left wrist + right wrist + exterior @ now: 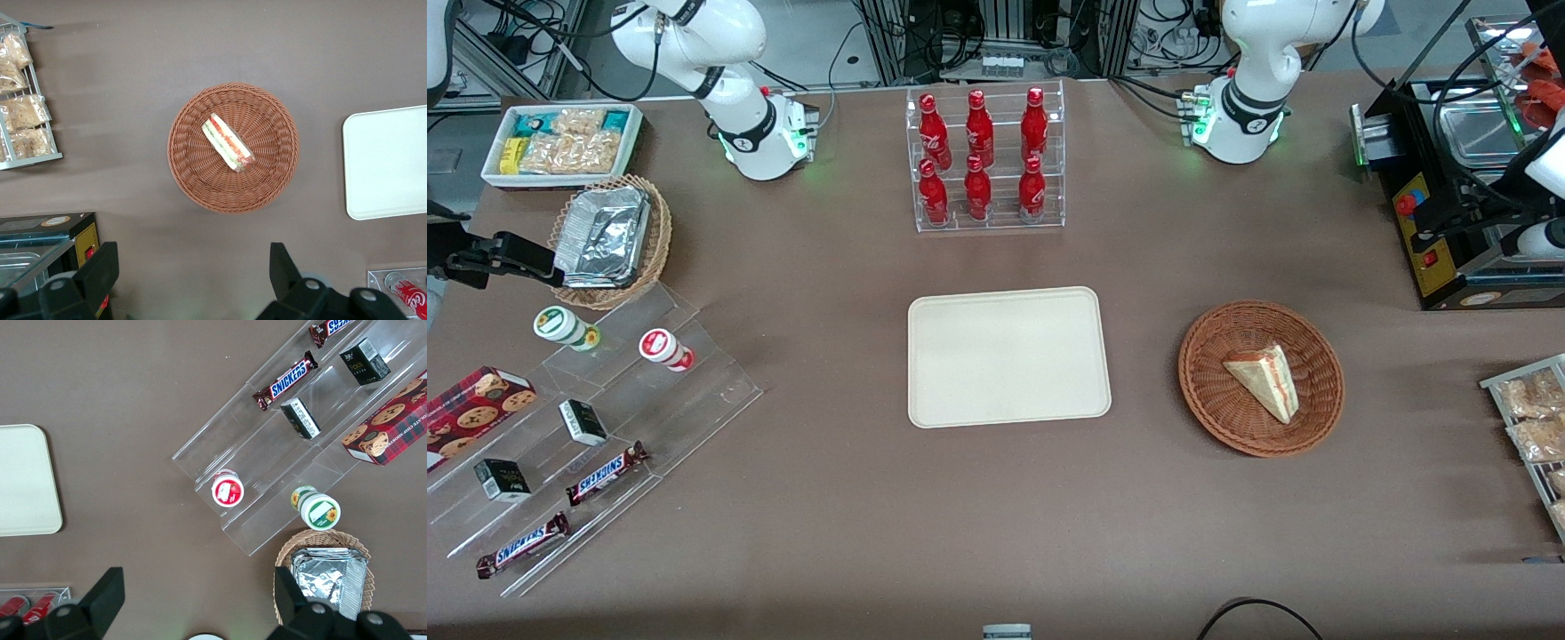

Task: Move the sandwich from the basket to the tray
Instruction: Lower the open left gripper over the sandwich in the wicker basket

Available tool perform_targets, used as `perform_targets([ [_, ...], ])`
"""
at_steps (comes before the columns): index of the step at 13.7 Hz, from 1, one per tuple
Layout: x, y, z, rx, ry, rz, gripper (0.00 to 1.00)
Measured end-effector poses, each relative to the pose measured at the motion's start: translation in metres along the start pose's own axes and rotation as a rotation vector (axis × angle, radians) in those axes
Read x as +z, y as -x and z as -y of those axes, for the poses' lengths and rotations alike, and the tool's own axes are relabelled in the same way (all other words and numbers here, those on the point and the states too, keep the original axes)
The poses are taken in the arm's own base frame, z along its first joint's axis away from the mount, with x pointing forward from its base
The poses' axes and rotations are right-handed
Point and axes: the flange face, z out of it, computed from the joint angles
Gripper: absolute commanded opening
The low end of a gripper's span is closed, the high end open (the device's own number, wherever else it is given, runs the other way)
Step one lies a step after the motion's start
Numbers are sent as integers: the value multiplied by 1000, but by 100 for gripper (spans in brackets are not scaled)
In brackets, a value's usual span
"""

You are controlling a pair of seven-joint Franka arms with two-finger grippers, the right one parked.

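Note:
The sandwich (pixel 1263 382), a pale wedge with red and green filling on its cut edge, lies in the reddish-brown wicker basket (pixel 1209 400). It shows the same way in the left wrist view (pixel 228 141), inside the basket (pixel 187 173). The cream tray (pixel 1009 356) lies flat and bare beside the basket, toward the parked arm's end; it also shows in the left wrist view (pixel 387 163). My left gripper (pixel 193 273) is open and empty. It hangs high above the table, farther from the front camera than the basket, with one black fingertip (pixel 100 267) on each side of bare tabletop.
A black machine (pixel 1449 231) stands near the gripper, toward the working arm's end. A wire rack of snack packets (pixel 1534 418) is nearer the front camera. A clear rack of red bottles (pixel 987 160) stands farther than the tray. Acrylic steps with snacks (pixel 587 427) lie toward the parked arm's end.

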Motion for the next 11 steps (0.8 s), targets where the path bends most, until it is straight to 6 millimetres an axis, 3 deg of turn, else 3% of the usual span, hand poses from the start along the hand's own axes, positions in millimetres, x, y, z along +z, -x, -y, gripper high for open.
perform_targets([
  [3,3,-1,1,-3,0,6,100],
  [6,26,-13,2,-2,2,37,100],
  [8,66,-29,1,-5,3,30,100],
  [11,146,-41,-2,-121,3,-14,100],
])
